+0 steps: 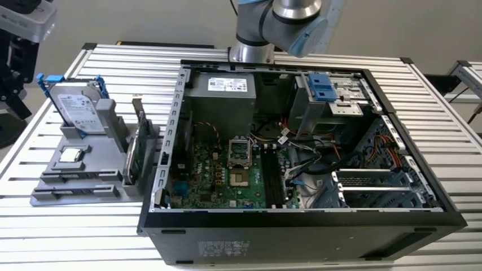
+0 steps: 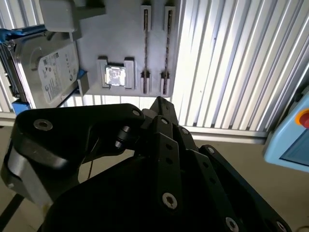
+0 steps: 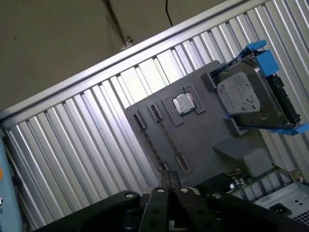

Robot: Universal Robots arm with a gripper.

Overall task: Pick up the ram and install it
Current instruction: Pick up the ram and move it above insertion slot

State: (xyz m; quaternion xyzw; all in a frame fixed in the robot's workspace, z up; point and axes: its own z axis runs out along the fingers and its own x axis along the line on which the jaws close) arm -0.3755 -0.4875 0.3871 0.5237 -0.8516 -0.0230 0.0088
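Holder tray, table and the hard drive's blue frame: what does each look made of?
Holder tray: matte grey plastic, possibly printed, judging by its dull, even surface. Table: bare metal, probably aluminium; ribbed slats with bright glare. Frame around the hard drive: smooth blue plastic, it seems, by its saturated colour.

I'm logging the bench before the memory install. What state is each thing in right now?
gripper: shut, holding nothing, above the gray tray.
computer case: lying on its side, side panel off.
hard drive: upright in the tray's stand.
processor chip: flat in its pocket.
expansion card: standing on edge in the tray.
memory slots: look empty.
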